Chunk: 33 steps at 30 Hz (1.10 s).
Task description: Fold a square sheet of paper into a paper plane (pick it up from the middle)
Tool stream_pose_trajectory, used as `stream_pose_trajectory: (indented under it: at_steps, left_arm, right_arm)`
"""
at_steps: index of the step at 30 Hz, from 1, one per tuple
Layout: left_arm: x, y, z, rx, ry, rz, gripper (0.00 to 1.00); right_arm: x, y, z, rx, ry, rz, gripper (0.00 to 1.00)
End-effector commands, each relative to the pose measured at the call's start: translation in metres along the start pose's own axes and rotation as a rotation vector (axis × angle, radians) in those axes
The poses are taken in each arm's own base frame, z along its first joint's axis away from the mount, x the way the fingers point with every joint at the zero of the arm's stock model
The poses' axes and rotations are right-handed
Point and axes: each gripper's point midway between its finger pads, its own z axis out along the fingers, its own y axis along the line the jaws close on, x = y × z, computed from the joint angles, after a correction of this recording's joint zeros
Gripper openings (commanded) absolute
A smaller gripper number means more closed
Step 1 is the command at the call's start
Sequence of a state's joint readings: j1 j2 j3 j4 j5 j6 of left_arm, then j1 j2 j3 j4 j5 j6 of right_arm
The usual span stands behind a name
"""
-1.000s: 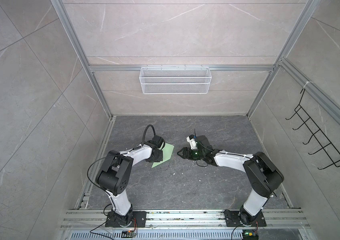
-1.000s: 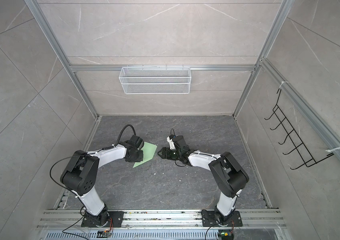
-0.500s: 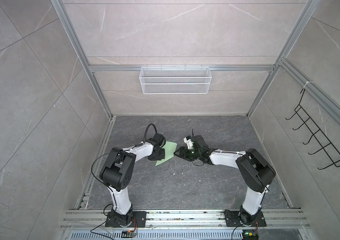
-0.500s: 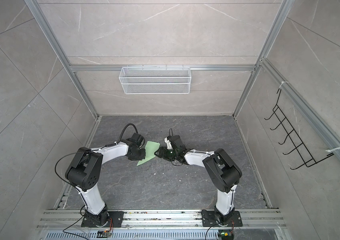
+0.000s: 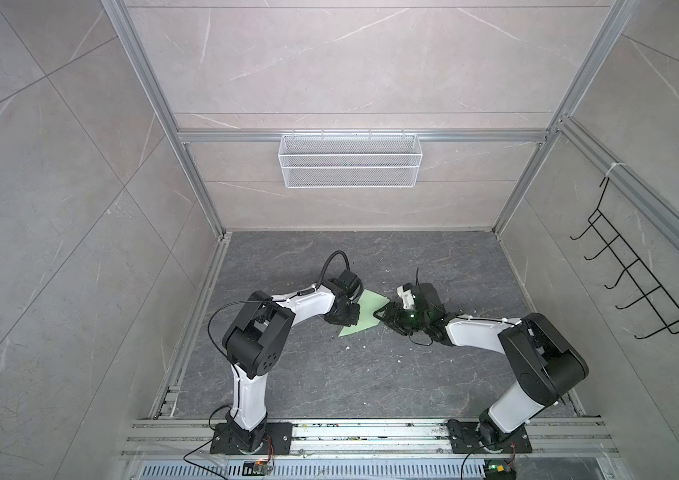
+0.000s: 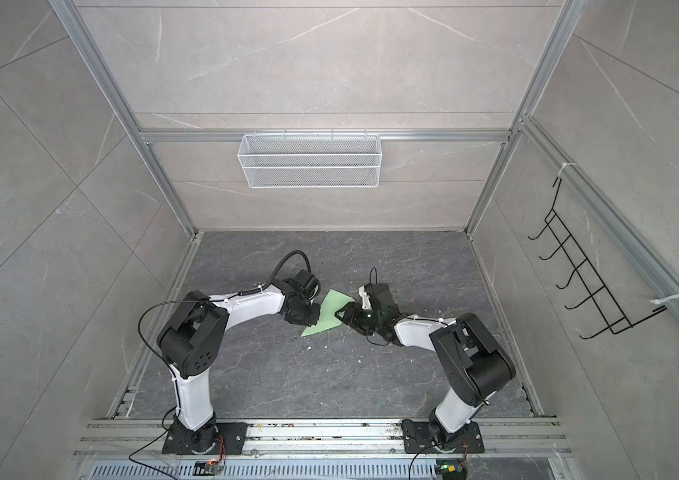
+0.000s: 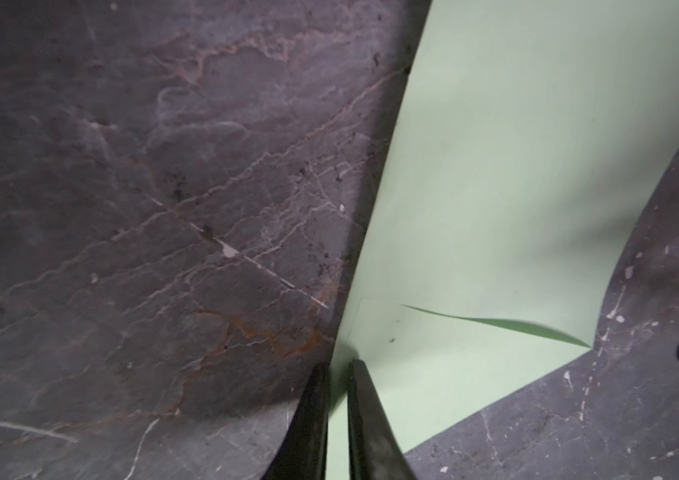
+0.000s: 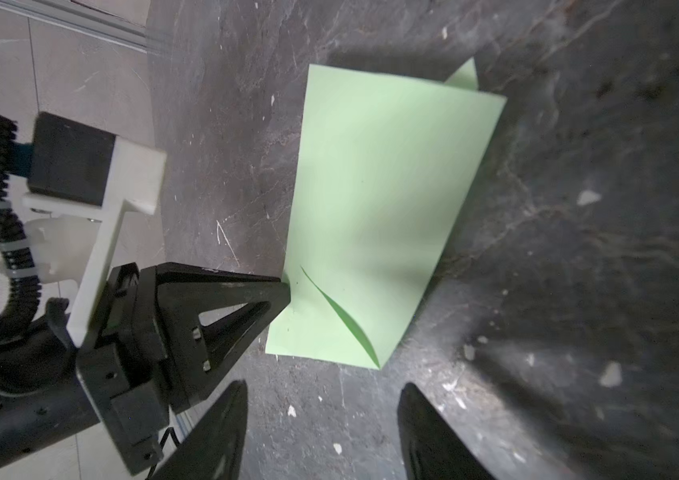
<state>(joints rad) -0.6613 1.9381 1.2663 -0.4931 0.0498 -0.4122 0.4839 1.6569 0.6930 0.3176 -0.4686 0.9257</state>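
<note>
The left gripper point(image 7: 338, 365) has its two black fingers point(image 7: 314, 415) almost together. A pale green strip shows in the slit between them, so they pinch one edge of the square sheet of paper point(image 7: 495, 187). From that pinch the sheet spreads away ahead of the fingertips, folded over on itself. Its upper layer gapes in a dark curved slit just beyond the tips. The pinched edge stands a little off the dark stone table point(image 7: 142, 208), with shadow under it. The right gripper point(image 8: 324, 385) has its fingers point(image 8: 221, 424) wide apart with nothing between them. The sheet's nearest corner is just ahead of those tips, not touching. In both top views the square sheet of paper point(image 5: 364, 316) point(image 6: 326, 316) lies between the two grippers.
</note>
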Motion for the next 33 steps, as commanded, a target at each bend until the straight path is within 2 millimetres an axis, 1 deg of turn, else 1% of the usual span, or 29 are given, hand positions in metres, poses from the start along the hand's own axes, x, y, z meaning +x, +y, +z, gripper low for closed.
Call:
stream_pose_trajectory:
  at_steps: [1,9,11,14,16,20,23,25,27,29,31,33]
  left_arm:
    - [0.015,0.007,0.006,-0.021,0.077,-0.026,0.14]
    - [0.017,0.010,0.008,-0.036,0.088,-0.035,0.14]
    - [0.017,0.010,0.009,-0.035,0.090,-0.035,0.14]
    - [0.017,0.009,0.009,-0.030,0.090,-0.036,0.14]
    - [0.018,0.009,0.010,-0.031,0.093,-0.036,0.14]
    - [0.015,0.005,0.009,-0.012,0.083,-0.036,0.14]
    - [0.011,0.003,0.006,-0.005,0.075,-0.033,0.14]
    - [0.008,0.002,0.004,-0.005,0.066,-0.030,0.14]
    - [0.007,0.002,0.003,-0.006,0.062,-0.030,0.14]
    - [0.005,0.001,0.002,-0.004,0.057,-0.027,0.14]
    - [0.002,-0.001,-0.002,0.001,0.045,-0.023,0.14]
    - [-0.005,-0.004,-0.011,0.010,0.017,-0.017,0.15]
  right_arm:
    - [0.002,-0.006,0.004,-0.009,-0.002,0.055,0.59]
    - [0.005,-0.010,0.022,-0.039,0.038,0.123,0.54]
    - [0.006,-0.009,0.025,-0.053,0.051,0.126,0.51]
    - [0.007,-0.006,0.031,-0.087,0.071,0.129,0.51]
    - [0.008,0.000,0.036,-0.134,0.086,0.132,0.49]
    - [0.003,0.018,0.043,-0.241,0.085,0.124,0.47]
    - [0.000,0.023,0.045,-0.277,0.075,0.121,0.46]
    - [-0.001,0.023,0.047,-0.276,0.068,0.124,0.43]
    - [0.000,0.022,0.048,-0.271,0.071,0.122,0.40]
    - [0.001,0.021,0.050,-0.263,0.072,0.124,0.34]
    - [0.001,0.018,0.051,-0.241,0.074,0.128,0.24]
    - [0.000,0.016,0.050,-0.222,0.067,0.127,0.17]
